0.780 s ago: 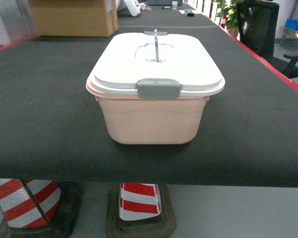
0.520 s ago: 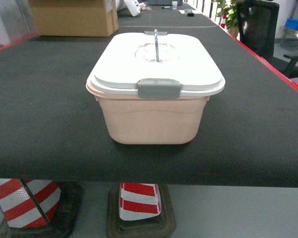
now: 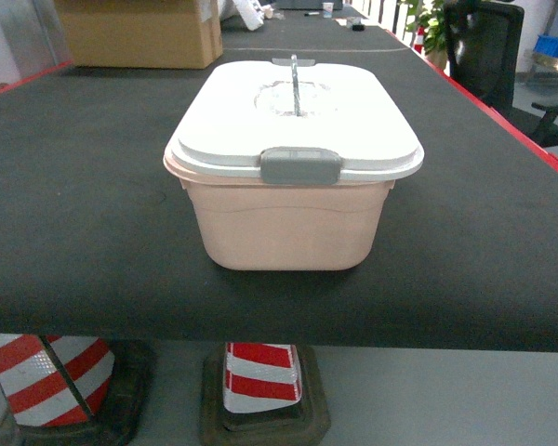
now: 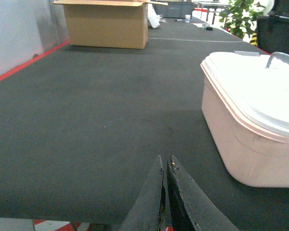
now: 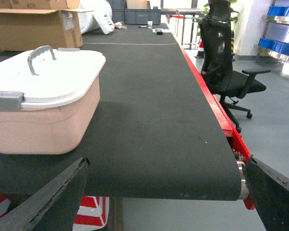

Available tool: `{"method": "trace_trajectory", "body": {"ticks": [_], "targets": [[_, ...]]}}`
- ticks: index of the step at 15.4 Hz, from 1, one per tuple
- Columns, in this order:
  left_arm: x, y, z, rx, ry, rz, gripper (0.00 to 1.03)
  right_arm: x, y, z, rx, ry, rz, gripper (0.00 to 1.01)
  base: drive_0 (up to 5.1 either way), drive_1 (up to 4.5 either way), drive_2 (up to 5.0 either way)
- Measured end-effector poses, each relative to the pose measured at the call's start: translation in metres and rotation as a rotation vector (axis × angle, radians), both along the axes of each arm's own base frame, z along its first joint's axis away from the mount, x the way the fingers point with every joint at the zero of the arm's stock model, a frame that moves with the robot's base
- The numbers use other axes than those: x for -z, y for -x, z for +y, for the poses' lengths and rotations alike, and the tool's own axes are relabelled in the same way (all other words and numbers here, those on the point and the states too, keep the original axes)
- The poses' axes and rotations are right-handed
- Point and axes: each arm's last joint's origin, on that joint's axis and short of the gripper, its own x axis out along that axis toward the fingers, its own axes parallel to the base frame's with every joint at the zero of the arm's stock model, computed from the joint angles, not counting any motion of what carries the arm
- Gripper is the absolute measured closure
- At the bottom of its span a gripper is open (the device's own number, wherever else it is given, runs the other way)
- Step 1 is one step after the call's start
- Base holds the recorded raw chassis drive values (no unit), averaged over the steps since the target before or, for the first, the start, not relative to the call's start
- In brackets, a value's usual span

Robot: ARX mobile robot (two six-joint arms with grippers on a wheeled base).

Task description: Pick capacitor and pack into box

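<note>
The pale pink rectangular plastic tub (image 3: 288,223) sits near the front edge of the black-topped table (image 3: 84,232), its white lid (image 3: 293,116) closed, the grey latch (image 3: 300,165) facing the robot and the grey handle (image 3: 294,84) standing up. Against the head view a moment ago, the tub appears a touch further right and little else differs. The left gripper (image 4: 164,192) hangs low beside the tub with its dark fingers pressed together, gripping nothing. The right gripper (image 5: 168,192) is spread wide, one dark finger (image 5: 48,197) at each lower corner. The small orange-red capacitor is nowhere visible.
</note>
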Motion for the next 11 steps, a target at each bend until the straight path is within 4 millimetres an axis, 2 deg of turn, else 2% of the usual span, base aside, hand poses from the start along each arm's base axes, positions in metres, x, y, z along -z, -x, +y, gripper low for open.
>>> {"method": "trace_trajectory", "body": {"ticks": [11], "targets": [[0.004,0.019,-0.001,0.007,-0.001,-0.018,1.01,0.000,0.000,0.000,0.000,0.000,0.000,0.03,0.0,0.00,0.0]]}}
